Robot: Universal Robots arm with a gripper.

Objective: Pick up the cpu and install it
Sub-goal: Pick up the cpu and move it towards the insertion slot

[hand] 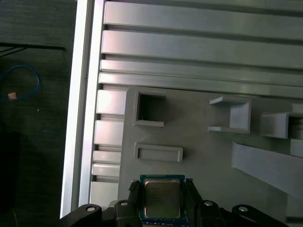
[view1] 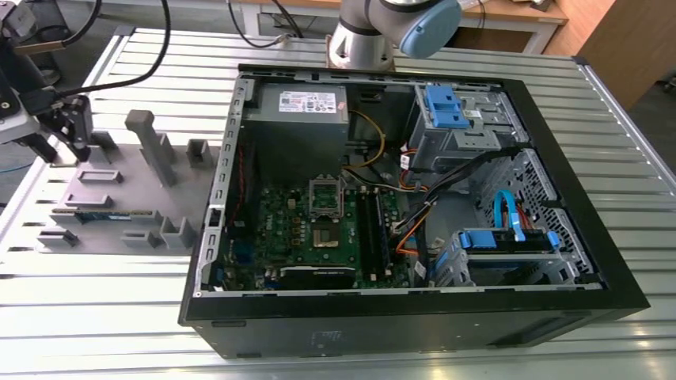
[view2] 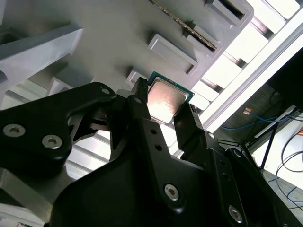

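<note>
Ribbed metal surface (view1: 106,317) carries a grey parts holder (view1: 127,194) at the exterior view's left, with an open computer case (view1: 401,317) just beside it.

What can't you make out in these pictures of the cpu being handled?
- The cpu: underside faces away in both wrist views.
- Its side edges: second wrist view, covered by the fingers.
- The motherboard: exterior view, socket too small to tell if open.

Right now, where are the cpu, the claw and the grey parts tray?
cpu (hand: 162,197), first wrist view, middle of its silver top.
claw (view1: 62,150), exterior view, midway between its fingertips.
grey parts tray (view1: 119,192), exterior view, bare flat part of its base.
</note>
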